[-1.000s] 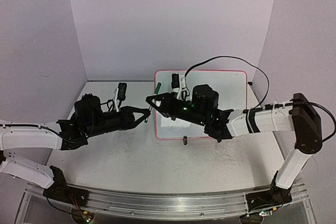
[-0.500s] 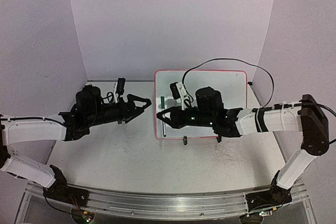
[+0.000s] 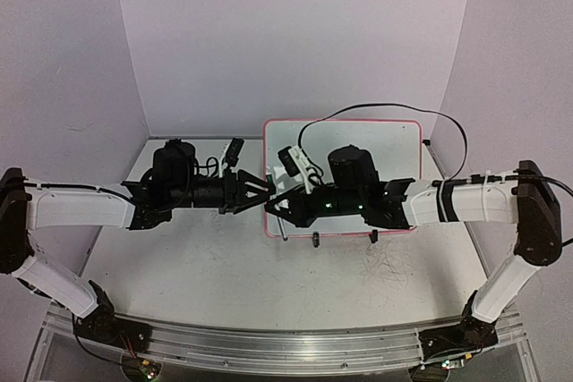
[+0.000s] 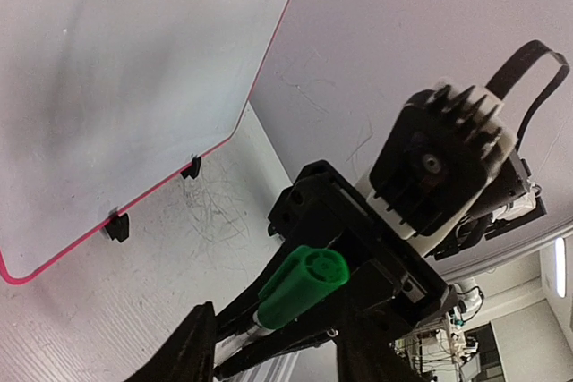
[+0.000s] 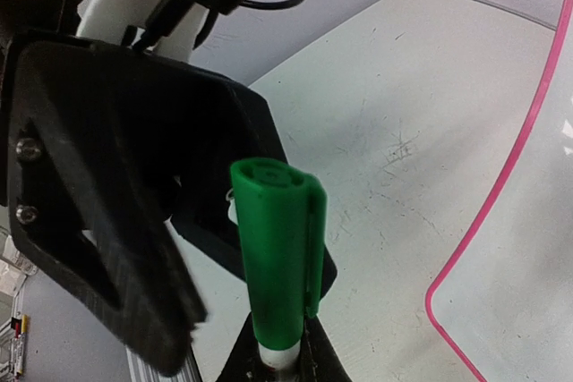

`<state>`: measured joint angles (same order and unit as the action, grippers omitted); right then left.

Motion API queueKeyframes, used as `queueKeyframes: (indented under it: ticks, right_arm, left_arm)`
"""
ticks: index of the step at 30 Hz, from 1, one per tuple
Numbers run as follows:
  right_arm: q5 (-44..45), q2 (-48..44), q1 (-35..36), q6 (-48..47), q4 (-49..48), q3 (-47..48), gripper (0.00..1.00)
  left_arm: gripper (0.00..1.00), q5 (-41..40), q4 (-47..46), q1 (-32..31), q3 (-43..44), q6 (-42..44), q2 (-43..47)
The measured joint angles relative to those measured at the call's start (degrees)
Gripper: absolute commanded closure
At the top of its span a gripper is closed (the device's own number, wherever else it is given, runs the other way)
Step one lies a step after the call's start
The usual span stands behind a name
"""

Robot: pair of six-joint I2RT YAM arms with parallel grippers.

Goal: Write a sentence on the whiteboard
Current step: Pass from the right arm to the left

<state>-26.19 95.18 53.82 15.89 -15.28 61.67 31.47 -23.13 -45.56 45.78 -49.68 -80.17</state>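
Observation:
The whiteboard lies at the back centre of the table, pink-framed, and no writing shows on it. It also shows in the left wrist view and, as a pink edge, in the right wrist view. My right gripper is shut on the white barrel of a marker. Its green cap points at my left gripper. The left gripper is open, its jaws standing on either side of the cap. The sentence is not in view.
Two black clip feet stick out at the board's near edge. A black cable loops over the board's far edge. The scuffed white table has purple walls on three sides.
My left gripper has moved right, up to the right gripper, and its open jaws now flank the cap. The right gripper has tilted the marker's cap end slightly left.

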Motion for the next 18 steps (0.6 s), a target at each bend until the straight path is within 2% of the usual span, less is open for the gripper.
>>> queueKeyframes:
  ticks: [3,8,15,18]
  right_arm:
    - [-0.3,0.0,0.2,-0.5,0.2,0.1,0.95]
    - [-0.3,0.1,0.9,-1.1,0.5,0.2,0.95]
    - [0.4,0.3,1.5,-1.4,2.0,0.5,0.95]
    - [0.8,0.3,1.6,-1.6,2.7,0.5,0.94]
  left_arm:
    - [0.63,-0.1,0.3,-0.1,0.0,-0.3,-0.3]
    - [0.54,-0.2,0.3,-0.1,0.0,-0.5,-0.4]
    - [0.68,-0.1,0.7,-0.2,1.2,-1.3,-1.5]
    - [0.81,-0.2,0.7,-0.2,1.5,-1.3,-1.6]
